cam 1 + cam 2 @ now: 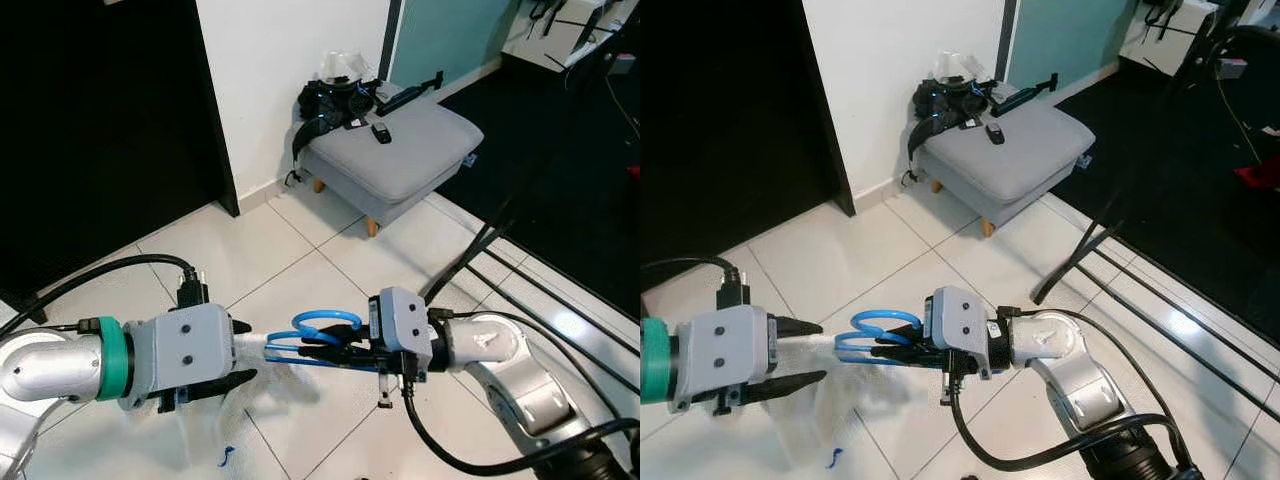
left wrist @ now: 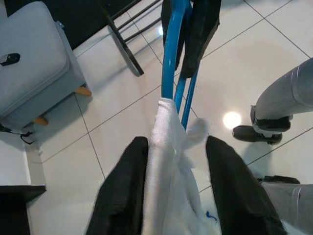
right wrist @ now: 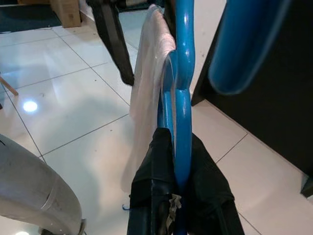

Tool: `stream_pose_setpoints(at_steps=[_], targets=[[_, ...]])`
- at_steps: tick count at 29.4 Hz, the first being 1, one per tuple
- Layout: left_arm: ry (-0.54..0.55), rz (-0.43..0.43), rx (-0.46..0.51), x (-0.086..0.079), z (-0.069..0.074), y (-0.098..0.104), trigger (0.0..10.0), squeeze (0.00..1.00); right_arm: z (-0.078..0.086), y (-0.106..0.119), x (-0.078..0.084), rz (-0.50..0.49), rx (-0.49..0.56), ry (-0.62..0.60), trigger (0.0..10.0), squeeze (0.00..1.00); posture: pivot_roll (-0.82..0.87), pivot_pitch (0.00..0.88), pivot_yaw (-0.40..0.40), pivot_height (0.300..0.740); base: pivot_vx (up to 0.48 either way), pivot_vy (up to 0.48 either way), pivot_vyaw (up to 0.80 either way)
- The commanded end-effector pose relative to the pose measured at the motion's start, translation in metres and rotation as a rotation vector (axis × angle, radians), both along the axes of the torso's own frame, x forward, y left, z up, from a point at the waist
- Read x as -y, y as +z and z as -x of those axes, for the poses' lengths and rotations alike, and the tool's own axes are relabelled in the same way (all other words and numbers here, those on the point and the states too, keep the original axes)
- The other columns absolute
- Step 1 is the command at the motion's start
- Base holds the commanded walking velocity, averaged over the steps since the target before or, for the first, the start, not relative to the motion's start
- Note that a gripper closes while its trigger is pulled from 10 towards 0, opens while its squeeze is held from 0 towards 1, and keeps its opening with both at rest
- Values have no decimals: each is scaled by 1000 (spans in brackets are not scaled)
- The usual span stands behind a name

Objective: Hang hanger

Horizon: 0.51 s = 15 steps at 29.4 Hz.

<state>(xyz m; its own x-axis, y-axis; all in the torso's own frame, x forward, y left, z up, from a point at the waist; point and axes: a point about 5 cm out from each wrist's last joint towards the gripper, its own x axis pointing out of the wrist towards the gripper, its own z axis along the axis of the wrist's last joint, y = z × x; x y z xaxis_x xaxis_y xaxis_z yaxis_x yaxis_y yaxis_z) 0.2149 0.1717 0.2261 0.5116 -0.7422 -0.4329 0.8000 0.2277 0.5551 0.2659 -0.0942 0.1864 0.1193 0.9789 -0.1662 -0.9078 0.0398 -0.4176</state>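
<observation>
Low in the centre of the head views, the right gripper (image 1: 335,352) is clamping the blue hanger (image 1: 322,322) by its neck, fingers pinched tight on the plastic, so that the hook loop is curling up and toward the left gripper while the arms of the hanger are reaching out level between the two hands. The left gripper (image 1: 800,352), at the lower left of the frame, is standing with its fingers spread narrowly on either side of a thin white garment (image 1: 825,400); in the left wrist view the cloth (image 2: 166,166) is running up between the two black fingers (image 2: 122,196) to the hanger's end, but whether the pads are actually pressing it I cannot tell. The cloth is draping off the hanger's tip and trailing down toward the tiled floor (image 1: 250,250), which suggests the left hand is steadying or threading the garment while the right is keeping the hanger level for it. A grey footstool (image 1: 400,150) is sitting in the upper middle against the white wall, and the dark legs of a rack (image 1: 1090,250) are crossing the right side; that rack is likely where the hanger belongs, and it lies well apart from the hanger now.
</observation>
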Motion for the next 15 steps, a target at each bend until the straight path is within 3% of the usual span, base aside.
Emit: stream_pose_setpoints(at_steps=[1, 15], targets=[[-16, 16, -32, 4, 0, -6, 0, 0, 4, 7, -5, -33, 18, 27, 10000, 0, -17, 128, 103, 740, 0, 0, 0], [-35, 84, -8, 10, -1, -4, 0, 0, -1, -1, 1, 7, 10, -5, 10000, 0, -16, 130, 100, 740, 0, 0, 0]])
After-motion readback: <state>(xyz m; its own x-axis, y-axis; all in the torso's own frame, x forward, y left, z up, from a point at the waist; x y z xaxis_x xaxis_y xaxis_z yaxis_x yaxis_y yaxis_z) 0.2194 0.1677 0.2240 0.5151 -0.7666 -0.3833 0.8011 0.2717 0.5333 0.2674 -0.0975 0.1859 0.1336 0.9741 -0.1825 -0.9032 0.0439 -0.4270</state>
